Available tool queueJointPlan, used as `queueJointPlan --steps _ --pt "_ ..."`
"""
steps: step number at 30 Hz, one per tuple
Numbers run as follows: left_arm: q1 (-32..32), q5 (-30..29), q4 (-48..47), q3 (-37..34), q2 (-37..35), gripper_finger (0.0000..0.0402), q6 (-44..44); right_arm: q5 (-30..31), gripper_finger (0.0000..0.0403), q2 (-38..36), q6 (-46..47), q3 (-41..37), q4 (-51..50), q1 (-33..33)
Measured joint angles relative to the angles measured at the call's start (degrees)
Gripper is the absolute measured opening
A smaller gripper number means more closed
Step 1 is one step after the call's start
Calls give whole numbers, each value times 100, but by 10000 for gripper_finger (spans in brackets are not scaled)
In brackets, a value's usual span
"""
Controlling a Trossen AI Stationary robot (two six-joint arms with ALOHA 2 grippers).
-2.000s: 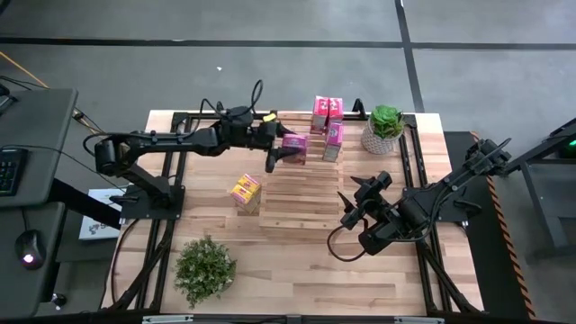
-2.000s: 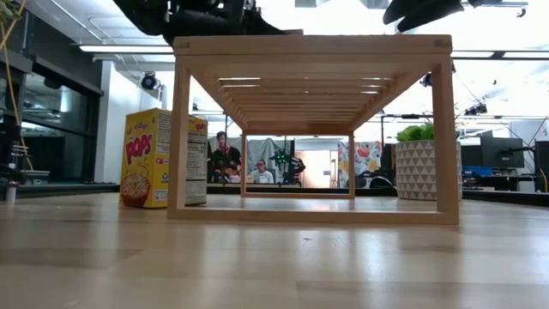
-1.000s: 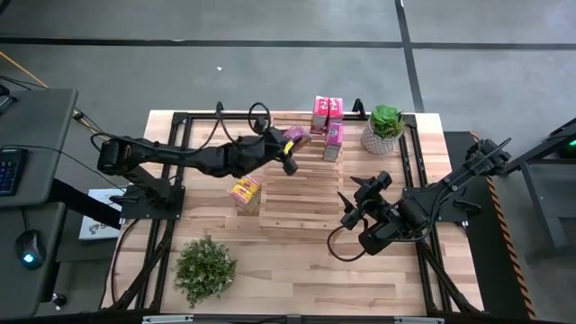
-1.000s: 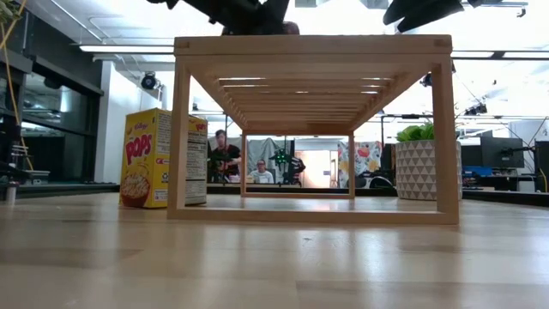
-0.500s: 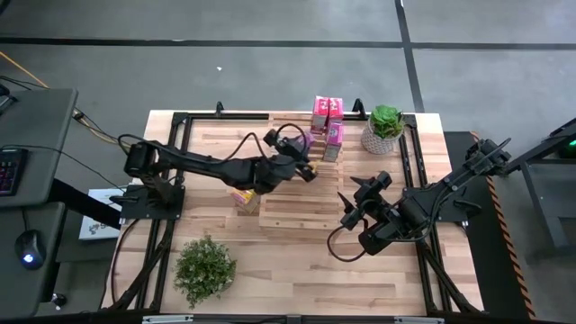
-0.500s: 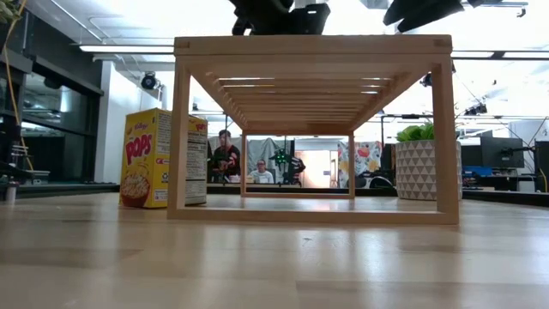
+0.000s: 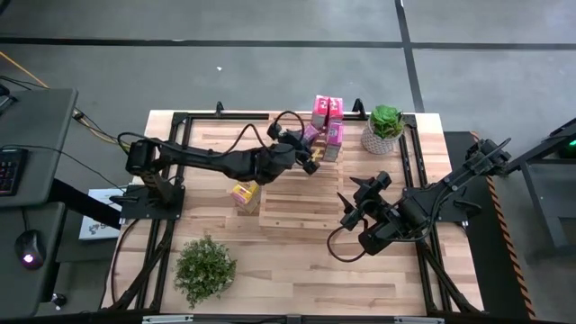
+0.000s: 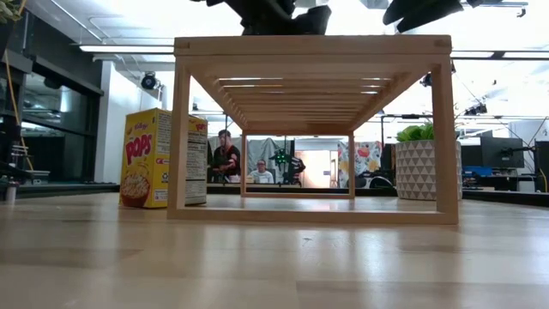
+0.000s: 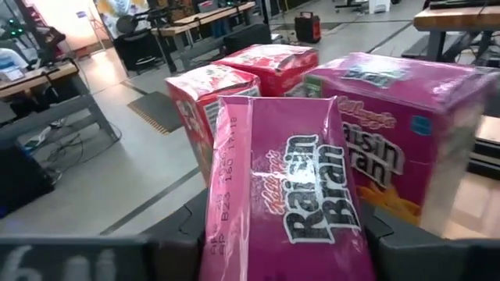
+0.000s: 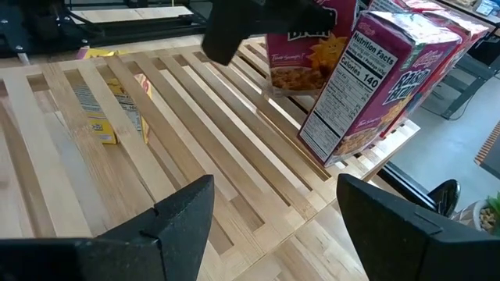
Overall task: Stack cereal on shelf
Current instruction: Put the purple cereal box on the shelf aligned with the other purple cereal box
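Now the left gripper (image 7: 310, 158), clamped on a pink-magenta cardboard Raisin Bran box (image 9: 285, 203), has travelled across the pale slatted wooden shelf (image 7: 292, 202) to just beside the pink boxes (image 7: 328, 119) already standing at its far edge. Placement looks imminent. A yellow Corn Pops box (image 8: 161, 158) waits on the table beside the shelf. The right gripper (image 7: 353, 200) hovers agape, empty.

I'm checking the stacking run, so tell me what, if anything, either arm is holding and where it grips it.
The left gripper holds a pink Raisin Bran box, its fingers on the box's two opposite sides. The right gripper holds nothing.
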Motion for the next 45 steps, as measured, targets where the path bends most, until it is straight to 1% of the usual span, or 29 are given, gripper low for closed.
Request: queueJointPlan --steps 3,7,12,30,45 --pt "67 67 1 0 0 163 -4 0 264 0 -14 0 4 0" --pt "145 320 1 0 0 172 -3 2 264 0 -15 0 4 0" --pt "141 442 -22 0 0 184 -4 4 264 0 -17 0 15 0" --pt "64 465 4 -2 0 233 1 24 264 0 -17 0 80 0" --pt "-62 601 -36 -11 -304 239 167 20 264 2 -17 0 78 0"
